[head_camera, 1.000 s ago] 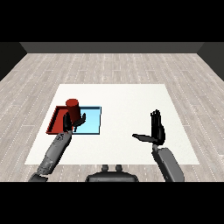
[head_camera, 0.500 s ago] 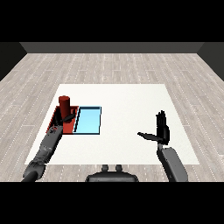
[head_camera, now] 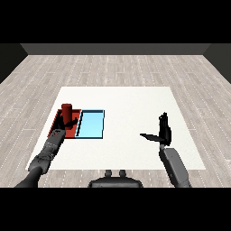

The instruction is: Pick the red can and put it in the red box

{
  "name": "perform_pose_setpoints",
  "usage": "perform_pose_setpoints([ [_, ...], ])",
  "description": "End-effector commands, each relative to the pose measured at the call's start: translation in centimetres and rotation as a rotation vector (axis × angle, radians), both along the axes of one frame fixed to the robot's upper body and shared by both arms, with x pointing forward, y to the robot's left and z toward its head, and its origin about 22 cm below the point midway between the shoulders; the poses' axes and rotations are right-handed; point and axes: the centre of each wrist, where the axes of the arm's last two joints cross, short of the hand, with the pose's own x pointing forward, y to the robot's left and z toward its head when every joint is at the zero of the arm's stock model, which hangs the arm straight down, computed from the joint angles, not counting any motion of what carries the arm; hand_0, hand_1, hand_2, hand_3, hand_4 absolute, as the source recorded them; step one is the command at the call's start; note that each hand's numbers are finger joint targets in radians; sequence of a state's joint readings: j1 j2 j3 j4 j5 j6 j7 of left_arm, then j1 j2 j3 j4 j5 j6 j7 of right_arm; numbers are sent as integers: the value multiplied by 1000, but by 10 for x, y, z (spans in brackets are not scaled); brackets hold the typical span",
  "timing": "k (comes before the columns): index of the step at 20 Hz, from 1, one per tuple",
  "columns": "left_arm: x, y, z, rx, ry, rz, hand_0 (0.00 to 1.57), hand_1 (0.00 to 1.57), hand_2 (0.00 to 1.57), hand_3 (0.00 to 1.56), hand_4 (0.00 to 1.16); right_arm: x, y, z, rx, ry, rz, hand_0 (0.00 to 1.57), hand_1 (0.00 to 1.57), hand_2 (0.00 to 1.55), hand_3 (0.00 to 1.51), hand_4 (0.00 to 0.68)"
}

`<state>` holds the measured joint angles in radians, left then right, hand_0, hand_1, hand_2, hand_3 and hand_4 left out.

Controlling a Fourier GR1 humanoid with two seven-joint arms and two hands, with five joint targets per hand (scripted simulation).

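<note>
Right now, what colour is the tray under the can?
Red; the tray under the can shows best in the head view.

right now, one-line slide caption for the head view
Left hand holds the red can upright over the red tray; right hand open.

No text, label, brand, number or sign can be read anywhere in the head view. The red can point(head_camera: 66, 111), standing near the worktop's point(head_camera: 131, 103) left edge, shows a plain face with no printing, and the red tray point(head_camera: 59, 118) and the light blue tray point(head_camera: 91, 124) beside it carry no markings. The worktop's bare white surface and the grey forearms are likewise unlettered.
</note>
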<state>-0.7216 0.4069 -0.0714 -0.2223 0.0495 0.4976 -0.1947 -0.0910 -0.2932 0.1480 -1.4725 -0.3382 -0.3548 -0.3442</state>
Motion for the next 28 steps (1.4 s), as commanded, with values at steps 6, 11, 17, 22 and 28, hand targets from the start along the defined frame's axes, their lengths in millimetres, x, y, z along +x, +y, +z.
perform_pose_setpoints([
  [6,-34,12,-36,-56,175,190,887,887,877,343,676,19,10,-11,7,-4,1,0,0,0,0,0],
  [11,-37,51,-16,-137,274,162,0,0,0,0,0,13,6,-10,13,-29,8,0,0,0,0,0],
  [17,-38,54,-16,-84,270,134,0,0,0,0,0,19,4,-16,46,-45,10,0,0,0,0,0],
  [22,-15,24,-8,-129,10,94,0,0,0,0,0,8,2,-4,48,-54,17,0,0,0,0,0],
  [28,10,27,32,-269,-336,-129,670,670,381,0,0,15,4,3,59,-95,92,0,0,0,0,0],
])
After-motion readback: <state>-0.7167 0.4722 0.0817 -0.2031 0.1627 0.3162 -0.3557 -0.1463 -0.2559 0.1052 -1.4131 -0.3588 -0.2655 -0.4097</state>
